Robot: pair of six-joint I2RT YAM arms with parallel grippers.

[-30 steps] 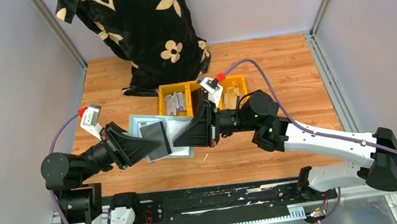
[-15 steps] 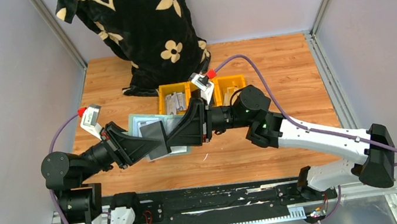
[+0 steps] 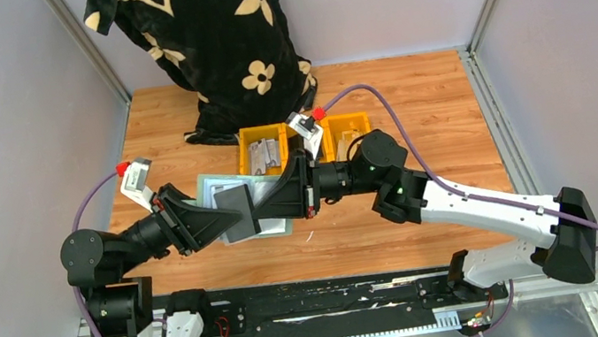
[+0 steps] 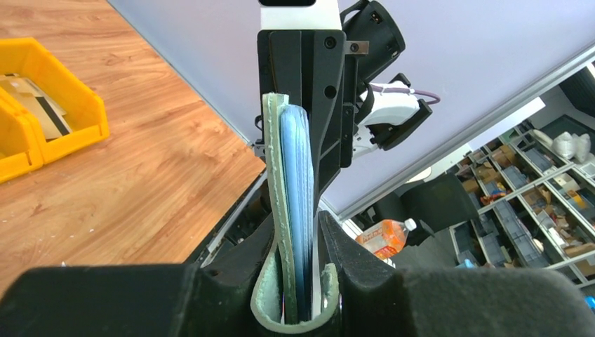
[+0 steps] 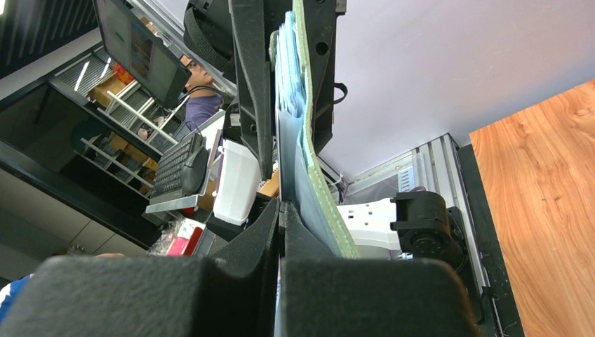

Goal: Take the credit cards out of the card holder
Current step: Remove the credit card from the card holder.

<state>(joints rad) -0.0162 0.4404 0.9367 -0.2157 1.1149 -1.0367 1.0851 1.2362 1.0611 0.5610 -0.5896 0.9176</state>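
L gripper (image 4: 298,235) jaws narrow, clamping the card holder (image 4: 275,182) at its fold, broad face up, off the surface (image 3: 350,232). R gripper (image 5: 281,210) jaws pinched shut at its pale-blue pockets; can't tell what's caught.

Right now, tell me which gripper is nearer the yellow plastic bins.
Right. The right gripper sits in front of the yellow bins; the left gripper is farther left, across the sage-green card holder.
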